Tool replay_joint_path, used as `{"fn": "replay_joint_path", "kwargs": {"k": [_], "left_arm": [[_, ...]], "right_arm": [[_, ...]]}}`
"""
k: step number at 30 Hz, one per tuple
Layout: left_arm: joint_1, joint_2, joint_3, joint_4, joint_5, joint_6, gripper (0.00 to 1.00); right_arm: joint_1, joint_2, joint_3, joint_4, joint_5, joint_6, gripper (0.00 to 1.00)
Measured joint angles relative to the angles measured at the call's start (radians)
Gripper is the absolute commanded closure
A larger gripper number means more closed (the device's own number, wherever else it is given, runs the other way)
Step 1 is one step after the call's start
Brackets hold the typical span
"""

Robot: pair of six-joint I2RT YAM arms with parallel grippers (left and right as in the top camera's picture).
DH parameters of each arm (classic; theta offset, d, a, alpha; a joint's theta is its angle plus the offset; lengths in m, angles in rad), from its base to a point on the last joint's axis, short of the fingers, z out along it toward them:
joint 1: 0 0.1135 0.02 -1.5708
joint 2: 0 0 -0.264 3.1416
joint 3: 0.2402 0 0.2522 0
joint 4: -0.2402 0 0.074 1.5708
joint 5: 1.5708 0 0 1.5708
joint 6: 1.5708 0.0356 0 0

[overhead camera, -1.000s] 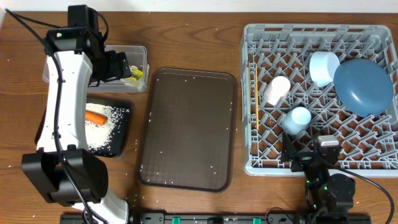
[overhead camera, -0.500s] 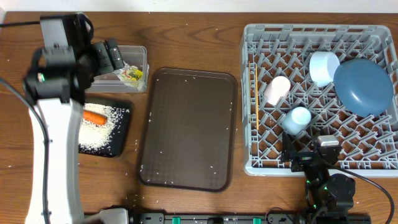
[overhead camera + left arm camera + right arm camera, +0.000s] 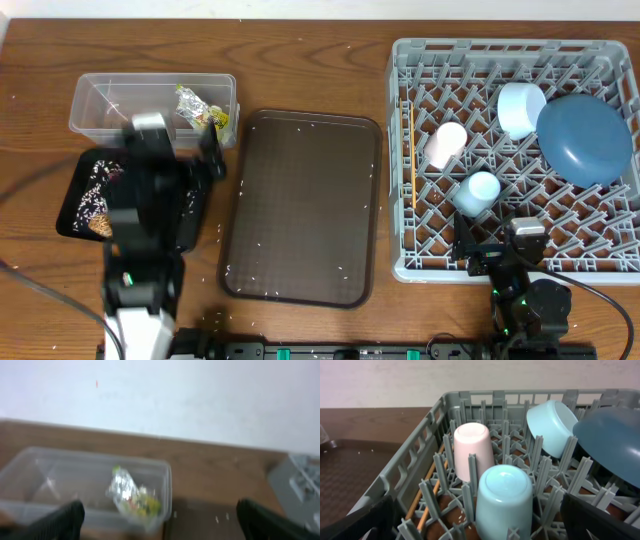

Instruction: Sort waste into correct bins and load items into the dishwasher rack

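Two robot arms at a wooden table, waste binned and the dishwasher rack loaded.

At far left the black tray (image 3: 72, 180) holds loose rice (image 3: 95, 195), seemingly the food bin; the left arm blurs above it, left gripper (image 3: 165, 517) fingers spread wide and empty; behind, the clear tub (image 3: 100, 100) holds the crinkled wrapper (image 3: 195, 108); a brown serving tray (image 3: 300, 210) lies mid-table; at right the grey rack (image 3: 500, 47) carries chopsticks (image 3: 411, 155) along its left wall, pink cup (image 3: 446, 143) and light blue cup (image 3: 479, 191) upside down between pegs, probably to drain, then two bowls propped on edge; the right gripper (image 3: 485, 520) sits wide open at the rack's near wall; stray grains dot the table (image 3: 300, 60); a white wall stands behind.
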Motion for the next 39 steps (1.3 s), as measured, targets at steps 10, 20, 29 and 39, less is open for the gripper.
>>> {"fn": "replay_joint_path", "kwargs": {"k": [10,20,29,39], "left_arm": [[0.0,-0.451,-0.439,0.13,0.018,0.154,0.02],[0.0,-0.689,-0.592,0.045,-0.002,0.182,0.02],[0.0,-0.781,-0.583,-0.074,-0.039,0.183,0.02],[0.0,-0.782,-0.583,-0.075,-0.042,0.183,0.02]], "right_arm": [[0.0,0.0,0.0,0.0,0.0,0.0,0.01],[0.0,0.0,0.0,0.0,0.0,0.0,0.01],[0.0,0.0,0.0,0.0,0.0,0.0,0.01],[0.0,0.0,0.0,0.0,0.0,-0.002,0.01]]}}
